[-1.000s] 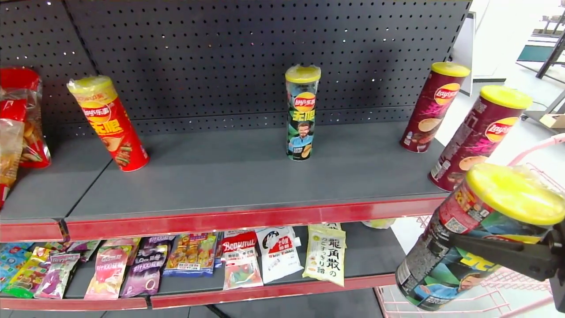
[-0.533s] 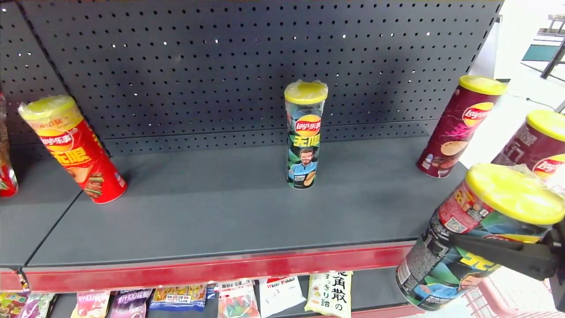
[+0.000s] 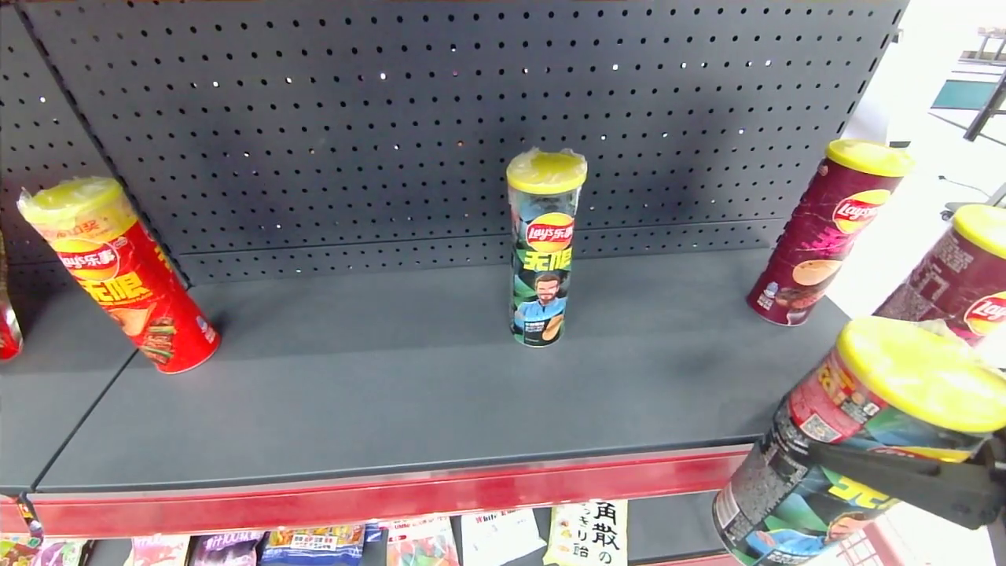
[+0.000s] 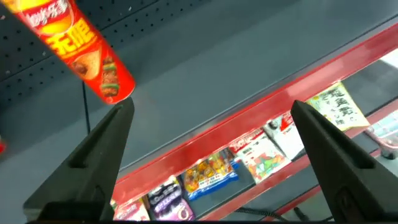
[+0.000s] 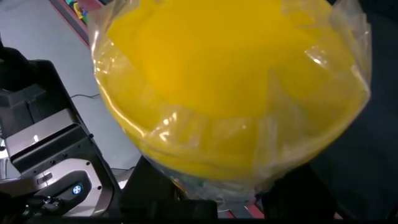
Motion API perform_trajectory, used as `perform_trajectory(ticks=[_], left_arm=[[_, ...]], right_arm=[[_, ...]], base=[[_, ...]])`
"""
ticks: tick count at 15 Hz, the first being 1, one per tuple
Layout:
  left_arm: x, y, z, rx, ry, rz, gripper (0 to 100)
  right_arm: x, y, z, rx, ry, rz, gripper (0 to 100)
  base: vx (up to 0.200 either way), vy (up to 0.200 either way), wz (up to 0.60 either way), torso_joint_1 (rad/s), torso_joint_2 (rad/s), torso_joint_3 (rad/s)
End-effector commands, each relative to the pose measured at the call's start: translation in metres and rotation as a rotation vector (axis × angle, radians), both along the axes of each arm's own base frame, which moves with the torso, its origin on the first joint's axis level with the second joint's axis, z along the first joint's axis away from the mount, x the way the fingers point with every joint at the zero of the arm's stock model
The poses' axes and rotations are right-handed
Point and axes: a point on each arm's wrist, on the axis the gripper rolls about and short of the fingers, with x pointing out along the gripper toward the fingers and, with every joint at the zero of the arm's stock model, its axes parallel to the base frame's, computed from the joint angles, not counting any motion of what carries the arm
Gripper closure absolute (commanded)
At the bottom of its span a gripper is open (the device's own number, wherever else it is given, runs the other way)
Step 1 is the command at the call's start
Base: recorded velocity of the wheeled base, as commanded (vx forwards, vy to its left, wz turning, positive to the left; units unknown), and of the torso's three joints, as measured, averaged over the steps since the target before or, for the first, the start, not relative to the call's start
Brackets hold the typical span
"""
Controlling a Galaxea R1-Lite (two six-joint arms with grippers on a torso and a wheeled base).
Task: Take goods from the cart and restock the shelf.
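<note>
Gripping a tilted, yellow-lidded can point(image 3: 833, 424), the right hand point(image 3: 880, 472) holds it just off the shelf's point(image 3: 393, 393) front right corner, near a maroon can point(image 3: 955, 275). The left hand point(image 4: 211, 107) hangs spread wide, holding nothing, above the shelf's red lip beside a red can point(image 3: 118, 275). A green can point(image 3: 542, 251) stands mid-shelf.

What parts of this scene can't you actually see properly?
Held can in the right claw: base cut off by head view's bottom edge; in the right wrist view its yellow lid hides its body.
Far-right maroon can: cut by head view's edge.
Lower-shelf packets: tops hidden behind the red shelf lip.
</note>
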Motion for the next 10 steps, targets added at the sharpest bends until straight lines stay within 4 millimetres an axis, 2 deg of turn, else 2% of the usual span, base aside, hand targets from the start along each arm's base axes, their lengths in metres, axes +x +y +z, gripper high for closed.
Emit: perform_trajectory(ticks=[1,2,3,4,6,8,10], left_arm=[[0.023,-0.004,0.02,-0.043,0.062,-0.117,0],[0.025,-0.004,0.022,-0.049,0.062,-0.134,0],[0.044,-0.006,0.036,-0.063,0.081,-0.209,0],[0.074,-0.01,0.046,-0.066,0.105,-0.261,0],[0.105,-0.021,0.06,-0.072,0.091,-0.353,0],[0.142,-0.045,0.078,-0.117,0.125,-0.469,0],[0.178,-0.068,0.08,-0.139,0.188,-0.577,0]], right_arm=[[-0.017,-0.007,-0.006,0.012,-0.017,-0.002,100],[-0.017,-0.007,-0.006,0.011,-0.017,-0.005,100],[-0.02,-0.009,-0.006,0.016,-0.024,-0.01,100],[-0.02,-0.009,-0.006,0.016,-0.027,-0.018,100],[-0.02,-0.009,-0.004,0.017,-0.032,-0.021,100],[-0.019,-0.01,-0.003,0.013,-0.039,-0.038,100],[-0.019,-0.009,-0.001,0.014,-0.045,-0.039,100]], base=[[0.0,0.0,0.0,0.0,0.0,0.0],[0.0,0.0,0.0,0.0,0.0,0.0],[0.0,0.0,0.0,0.0,0.0,0.0],[0.0,0.0,0.0,0.0,0.0,0.0],[0.0,0.0,0.0,0.0,0.0,0.0],[0.0,0.0,0.0,0.0,0.0,0.0],[0.0,0.0,0.0,0.0,0.0,0.0]])
